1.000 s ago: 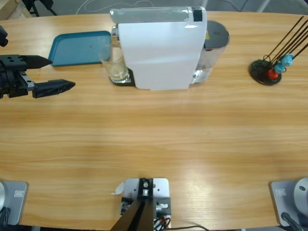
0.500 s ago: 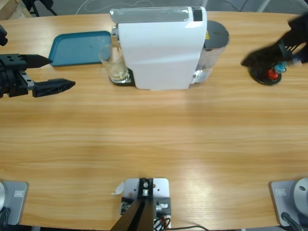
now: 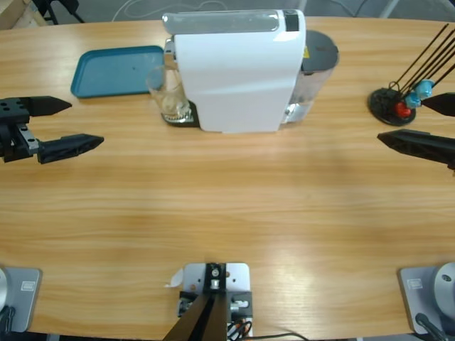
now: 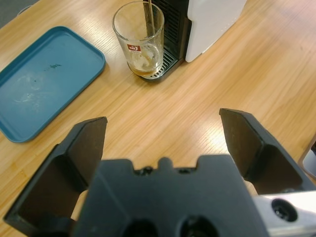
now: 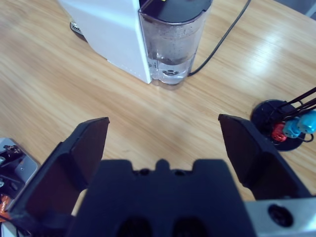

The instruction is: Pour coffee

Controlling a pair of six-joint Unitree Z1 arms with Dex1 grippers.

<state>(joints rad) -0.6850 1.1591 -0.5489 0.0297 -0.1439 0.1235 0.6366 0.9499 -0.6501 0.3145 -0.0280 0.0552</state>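
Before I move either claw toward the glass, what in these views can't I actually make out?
- Machine spout: high view, hidden under the white machine; left wrist view cuts it off at the top edge.
- Coffee level in the glass: only a shallow amber layer, left wrist view; unreadable in high view.
- Right claw: arm cut off by the high view's right edge.
- Capsules on the rack: count unclear; right wrist view's edge crops it.

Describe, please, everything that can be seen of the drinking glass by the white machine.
The glass is clear, tall and upright, with a small red label on its side. It stands on the black slotted drip tray at the white coffee machine's front, near the teal tray. A shallow layer of amber coffee lies at its bottom. No gripper touches it.
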